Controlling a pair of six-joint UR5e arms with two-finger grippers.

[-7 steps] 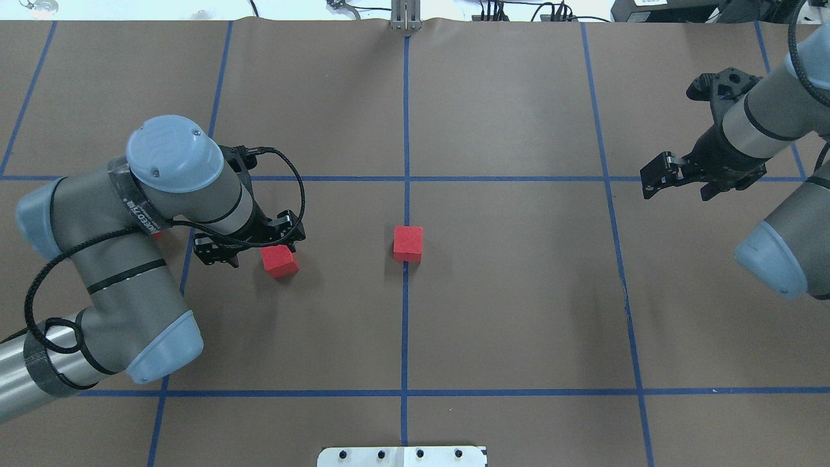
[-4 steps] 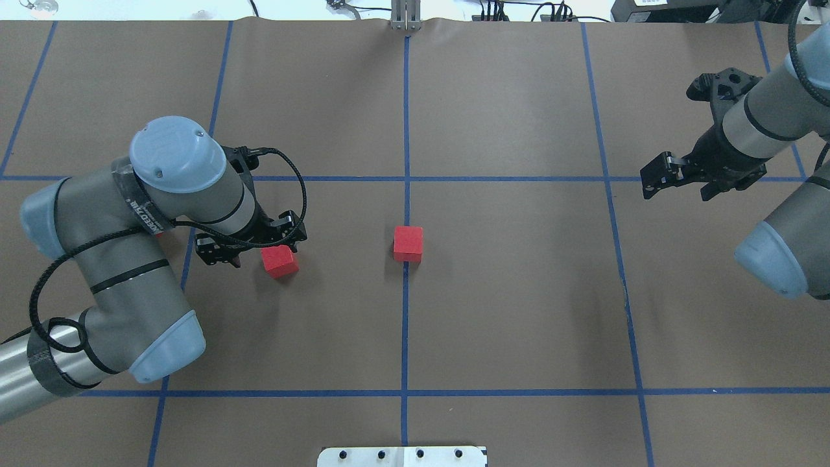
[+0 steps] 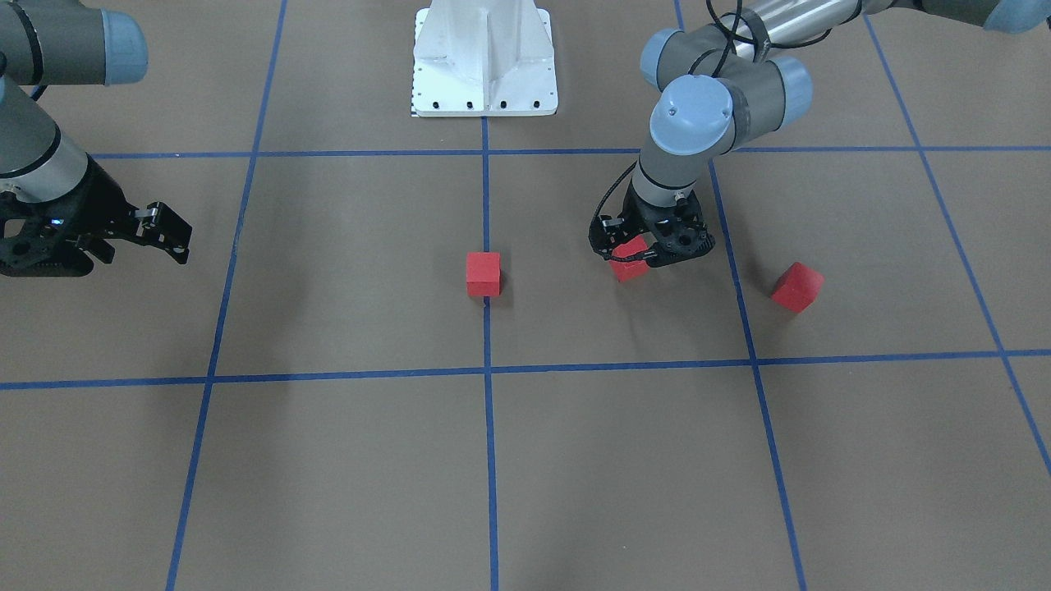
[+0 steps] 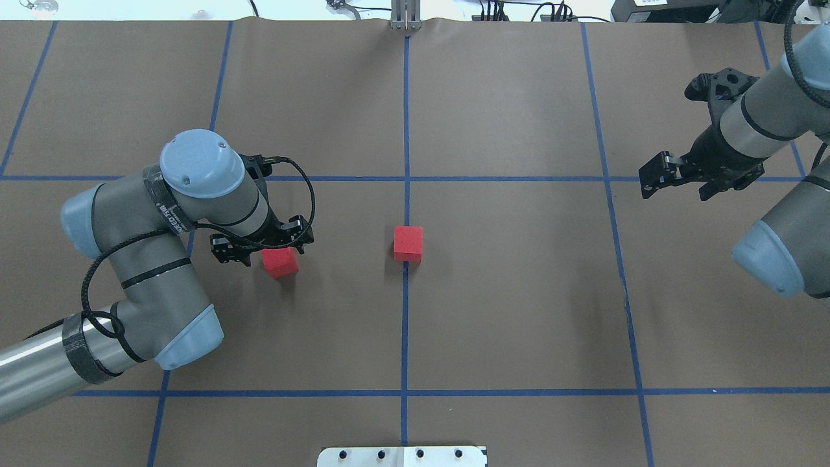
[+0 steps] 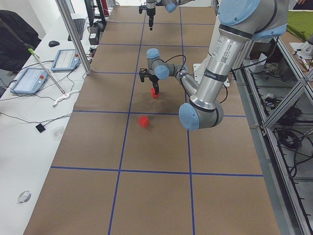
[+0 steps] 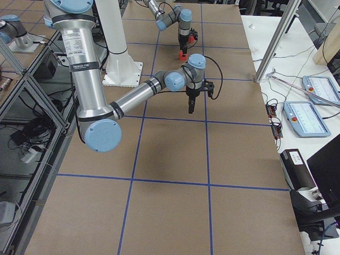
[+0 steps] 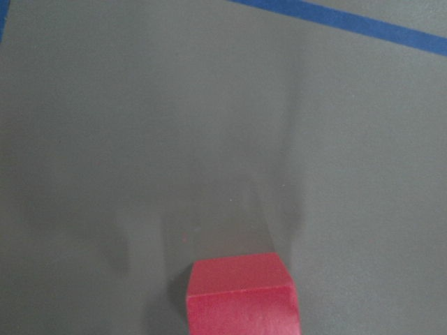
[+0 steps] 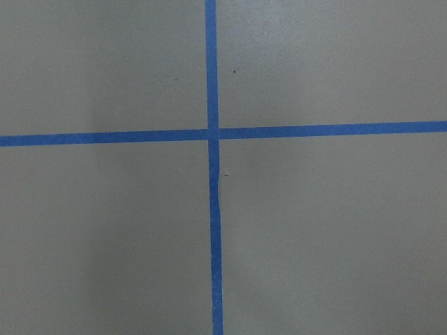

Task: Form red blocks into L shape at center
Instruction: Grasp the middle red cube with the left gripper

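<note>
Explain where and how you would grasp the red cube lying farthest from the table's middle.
Come from straight above and close on two opposite side faces of the outlying red cube. It sits flat but skewed to the blue grid lines, so the grip should probably be turned to match. Nothing touches its sides.

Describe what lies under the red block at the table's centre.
The red block rests on the brown surface, astride the blue tape line. The stretch of line beneath it is covered.
</note>
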